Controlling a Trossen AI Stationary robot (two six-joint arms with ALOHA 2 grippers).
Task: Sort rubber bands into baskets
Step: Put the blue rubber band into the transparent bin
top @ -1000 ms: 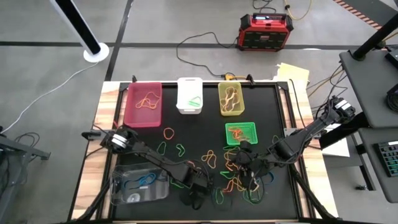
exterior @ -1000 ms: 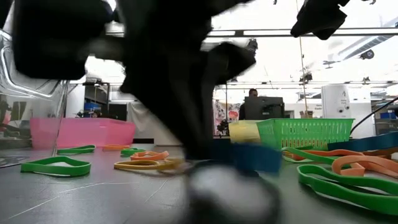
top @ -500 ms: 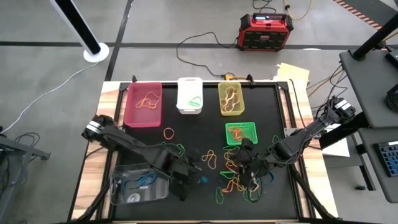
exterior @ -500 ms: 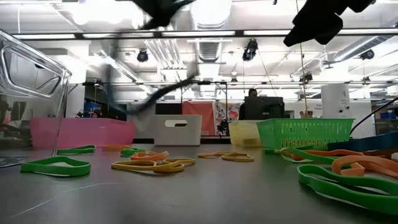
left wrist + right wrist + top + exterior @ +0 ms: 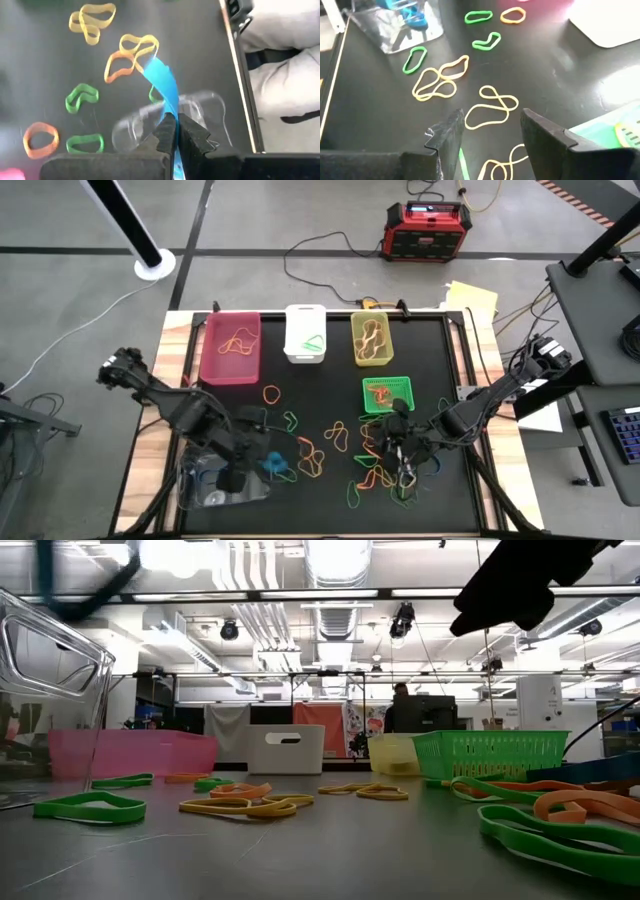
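Note:
My left gripper (image 5: pixel 172 127) is shut on a blue rubber band (image 5: pixel 162 82), raised above the table at the right edge of the clear basket (image 5: pixel 215 480); in the high view the gripper (image 5: pixel 258 462) holds the blue band (image 5: pixel 274 464). My right gripper (image 5: pixel 490 135) hangs open over loose yellow rubber bands (image 5: pixel 487 112) in the pile (image 5: pixel 385 460), touching none. Orange, yellow and green bands lie flat on the black mat. Along the far side stand the pink basket (image 5: pixel 230 345), white basket (image 5: pixel 305 332), yellow-green basket (image 5: pixel 370 338) and green mesh basket (image 5: pixel 387 393). My left gripper pinches the blue band between its two fingers, by one end of the loop (image 5: pixel 169 112). The fingers point steeply down. The rest of the band sticks out past the fingertips as a twisted strip, clear of the mat.
The mat's raised rim (image 5: pixel 455 370) bounds the work area. A red-black box (image 5: pixel 425 230) and cables lie on the floor beyond the far edge. In the low view, green rubber bands (image 5: pixel 85 806) and yellow rubber bands (image 5: pixel 245 805) lie near the front.
My left gripper has risen from the mat's near middle with the blue band and gone toward the table's left edge, up to the clear basket, rolling as it went. The band is now lifted clear. My right gripper has tipped slightly over the pile.

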